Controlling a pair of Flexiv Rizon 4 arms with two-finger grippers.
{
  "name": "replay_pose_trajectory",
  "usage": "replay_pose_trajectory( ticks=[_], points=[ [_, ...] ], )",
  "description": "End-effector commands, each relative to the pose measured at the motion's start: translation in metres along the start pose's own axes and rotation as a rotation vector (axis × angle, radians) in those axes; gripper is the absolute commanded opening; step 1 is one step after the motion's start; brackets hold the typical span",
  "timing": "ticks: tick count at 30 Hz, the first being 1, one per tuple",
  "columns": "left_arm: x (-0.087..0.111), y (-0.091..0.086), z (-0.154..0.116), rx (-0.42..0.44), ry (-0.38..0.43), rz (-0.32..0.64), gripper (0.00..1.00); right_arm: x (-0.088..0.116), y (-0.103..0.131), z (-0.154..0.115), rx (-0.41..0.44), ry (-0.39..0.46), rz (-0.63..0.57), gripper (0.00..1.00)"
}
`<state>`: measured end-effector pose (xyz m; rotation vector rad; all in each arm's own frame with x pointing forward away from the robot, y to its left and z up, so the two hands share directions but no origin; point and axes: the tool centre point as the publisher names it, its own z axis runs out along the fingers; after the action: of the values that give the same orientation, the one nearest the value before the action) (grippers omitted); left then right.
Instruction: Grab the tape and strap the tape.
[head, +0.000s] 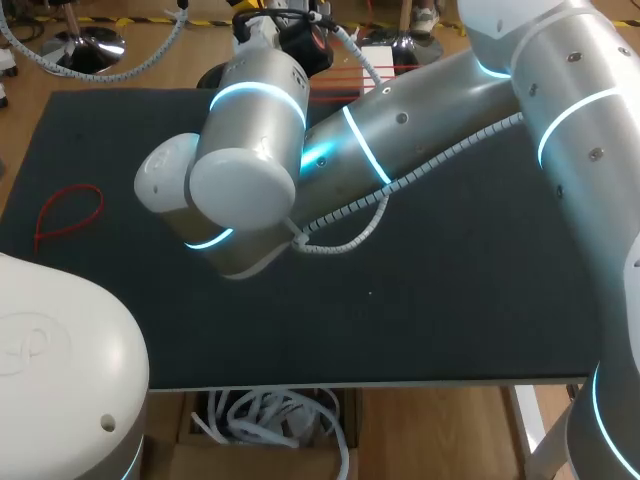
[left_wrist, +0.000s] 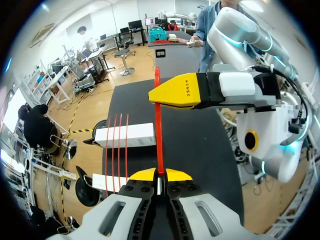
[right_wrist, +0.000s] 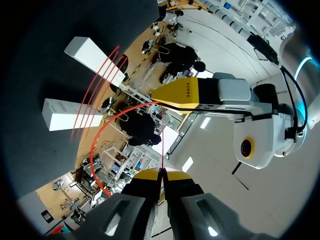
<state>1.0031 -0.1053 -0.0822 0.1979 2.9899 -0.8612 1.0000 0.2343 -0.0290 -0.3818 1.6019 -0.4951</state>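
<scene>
1. Left gripper (left_wrist: 159, 175): fingers closed together on one end of the red tape (left_wrist: 159, 130), which rises straight from between the yellow tips.
2. Right gripper (right_wrist: 161, 172): likewise clamped, here on a thin red length of the same tape. In the left wrist view it meets the tape's far end, directly ahead of the left gripper.
3. Position of the tape: held in the air between the two grippers, off the counter (head: 450, 290). The right wrist view shows it bowing out to one side in a wide arc, with a thin straight strand running beside the arc.
4. Head view: both grippers and the held tape are hidden behind the right arm (head: 420, 130).
5. Other items: four spare tapes (left_wrist: 119, 145) lie across two white blocks (left_wrist: 135, 135) at the counter's edge. One red loop (head: 68, 212) lies on the counter's left part, well apart from the arms.
6. Progress, in my judgement: the grab is done and the tape is bent round into a loop. Whether its tail has entered the head cannot be told from these views. Outstanding: confirm engagement, then draw the loop tight.
</scene>
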Motion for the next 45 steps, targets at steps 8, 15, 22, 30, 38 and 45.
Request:
replay_pose_trajectory(
  ticks=[8,15,22,30,38,45],
  points=[
    [0.0,-0.001,-0.001,-0.004,0.002,-0.002,0.0,0.001,0.004,-0.002,-0.014,0.008,-0.007,0.0],
    [0.0,-0.001,-0.001,-0.004,0.002,-0.002,0.0,0.0,0.003,0.0,-0.012,0.007,-0.007,0.0],
    [0.0,-0.001,-0.001,-0.004,0.002,-0.002,0.0,0.002,0.004,0.002,-0.008,0.011,-0.014,0.0],
    [0.0,-0.001,-0.001,-0.004,0.002,-0.002,0.0,0.005,0.008,0.002,-0.014,0.021,-0.019,0.0],
    [0.0,-0.001,-0.001,-0.004,0.002,-0.002,0.0,0.005,0.011,0.004,-0.013,0.051,-0.026,0.0],
    [0.0,-0.001,-0.001,-0.004,0.002,-0.002,0.0,-0.002,0.019,0.005,-0.023,0.035,-0.023,0.0]
  ],
)
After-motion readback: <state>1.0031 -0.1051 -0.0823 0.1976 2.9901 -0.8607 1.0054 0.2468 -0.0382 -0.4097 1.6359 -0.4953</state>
